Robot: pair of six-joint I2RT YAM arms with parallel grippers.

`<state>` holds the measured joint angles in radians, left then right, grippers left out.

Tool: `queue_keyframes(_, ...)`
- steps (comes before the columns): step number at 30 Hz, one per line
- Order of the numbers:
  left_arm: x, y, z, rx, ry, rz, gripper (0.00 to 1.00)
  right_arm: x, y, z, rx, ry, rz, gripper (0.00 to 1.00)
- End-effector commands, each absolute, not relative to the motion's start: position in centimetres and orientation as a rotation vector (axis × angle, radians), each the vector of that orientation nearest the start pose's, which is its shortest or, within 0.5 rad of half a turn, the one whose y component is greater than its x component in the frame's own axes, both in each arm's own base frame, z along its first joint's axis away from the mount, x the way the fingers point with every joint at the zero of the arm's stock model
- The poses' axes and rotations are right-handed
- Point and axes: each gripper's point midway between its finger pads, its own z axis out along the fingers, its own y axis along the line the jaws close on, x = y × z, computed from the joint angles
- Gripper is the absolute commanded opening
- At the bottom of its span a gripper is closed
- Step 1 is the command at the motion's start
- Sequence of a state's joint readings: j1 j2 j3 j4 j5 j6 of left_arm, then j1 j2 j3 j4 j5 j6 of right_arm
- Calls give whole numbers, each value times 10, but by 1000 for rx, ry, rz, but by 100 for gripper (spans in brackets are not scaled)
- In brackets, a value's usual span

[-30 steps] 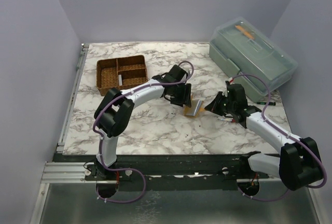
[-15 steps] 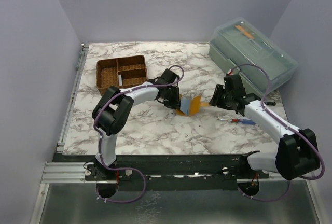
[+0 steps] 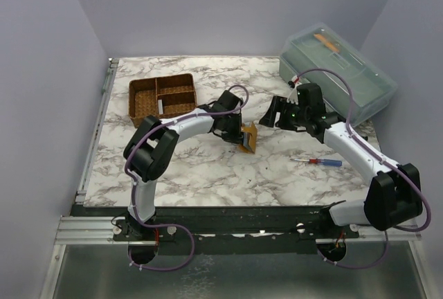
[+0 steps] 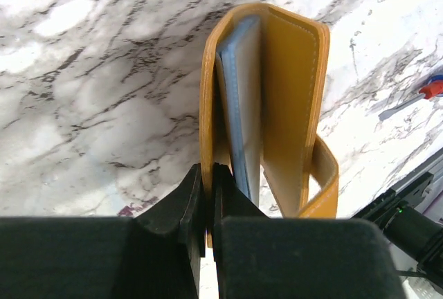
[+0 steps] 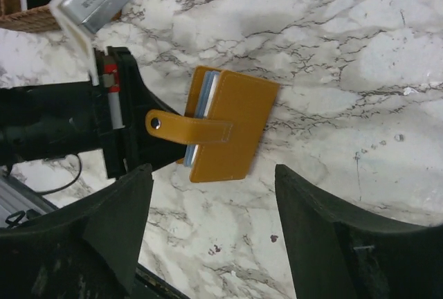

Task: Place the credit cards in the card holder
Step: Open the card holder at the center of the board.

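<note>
Centre of the marble table [image 3: 208, 167]: the left gripper [image 4: 208, 174] is pinched almost fully closed on one leather wall of the orange-tan card holder [image 4: 291, 98], which stands on edge, nearly folded shut. The pale blue credit cards [image 4: 242, 98] are tucked between its two covers. The snap strap [image 5: 190, 129] hangs loose across the outer cover, unfastened.

At 2 o'clock from the wallet, the right gripper [image 3: 271, 113] hovers with its jaws spread wide. It holds nothing and touches nothing, and the wallet lies below the gap between its fingers. A red-and-blue screwdriver [image 3: 318, 162] lies at 4 o'clock from the wallet, and the woven basket [image 3: 163, 96] sits at 10 o'clock.

A second earlier the wallet lay spread open between the two grippers, with the right one closed and down beside it. Since then the left jaws have closed, the covers have folded together, and the right arm has let go and moved up toward 12 o'clock.
</note>
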<state>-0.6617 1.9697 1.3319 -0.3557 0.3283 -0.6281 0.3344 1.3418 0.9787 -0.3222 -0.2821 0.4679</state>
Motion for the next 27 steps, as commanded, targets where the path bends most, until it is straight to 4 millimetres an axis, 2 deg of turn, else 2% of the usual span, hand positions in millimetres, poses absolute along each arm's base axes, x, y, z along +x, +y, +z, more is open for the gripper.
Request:
queue_keyframes(1,314,-356,83,269,2655,-790,0,333,190,144,-12,2366,738,77)
queue_keyframes(4,309,-363,82,316,2659,-703,0,329,193,120,-17,2443,752,82)
queue_keyframes(9,302,-372,74,316,2699,-725,0,320,191,104,8,2447,763,84)
queue_keyframes(15,303,-373,76,316,2694,-729,0,310,180,79,59,2507,699,81)
queue_keyframes(19,298,-373,70,319,2718,-742,0,306,181,84,65,2484,724,81)
queue_keyframes(24,297,-368,64,309,2733,-725,0,309,160,95,128,2445,583,78)
queue_keyframes(27,296,-365,59,300,2745,-725,0,308,159,106,107,2427,584,78)
